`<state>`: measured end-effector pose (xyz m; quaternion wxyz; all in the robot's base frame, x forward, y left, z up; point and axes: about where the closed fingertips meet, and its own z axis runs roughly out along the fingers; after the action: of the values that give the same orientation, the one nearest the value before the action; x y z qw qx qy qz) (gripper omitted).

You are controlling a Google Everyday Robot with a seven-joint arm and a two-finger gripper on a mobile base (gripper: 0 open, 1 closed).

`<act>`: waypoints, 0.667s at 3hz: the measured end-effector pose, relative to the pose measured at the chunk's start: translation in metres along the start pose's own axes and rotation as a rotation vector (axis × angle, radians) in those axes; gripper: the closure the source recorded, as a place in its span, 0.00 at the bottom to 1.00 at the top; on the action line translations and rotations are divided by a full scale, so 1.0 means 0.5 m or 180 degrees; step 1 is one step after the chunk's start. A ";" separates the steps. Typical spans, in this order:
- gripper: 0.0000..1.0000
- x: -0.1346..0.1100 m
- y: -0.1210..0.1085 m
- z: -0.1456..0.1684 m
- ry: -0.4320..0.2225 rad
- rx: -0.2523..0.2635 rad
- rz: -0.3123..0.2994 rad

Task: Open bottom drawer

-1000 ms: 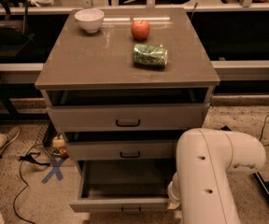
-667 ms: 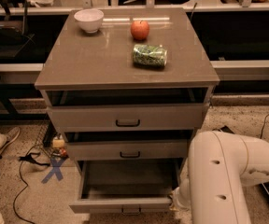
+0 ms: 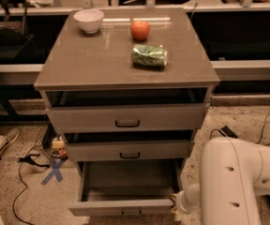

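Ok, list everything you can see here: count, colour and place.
cabinet: one, grey, centre
top drawer: one, grey, just under the cabinet top
middle drawer: one, grey, below the top drawer
bottom drawer: one, grey, lowest, pulled out
bowl: one, white, cabinet top, back left
apple: one, red, cabinet top, back centre
packet: one, green, in front of the apple
tape cross: one, blue, floor left of cabinet
arm: one, white, lower right
gripper: one, pale, at bottom drawer's right front corner
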<state>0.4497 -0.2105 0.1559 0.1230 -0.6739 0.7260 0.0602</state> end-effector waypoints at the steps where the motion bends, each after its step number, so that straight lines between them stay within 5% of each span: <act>1: 0.71 -0.001 -0.002 0.000 0.0000 0.0000 0.0000; 2: 0.48 -0.001 -0.002 0.001 0.0000 -0.0002 0.0000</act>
<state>0.4506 -0.2099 0.1557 0.1229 -0.6740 0.7259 0.0604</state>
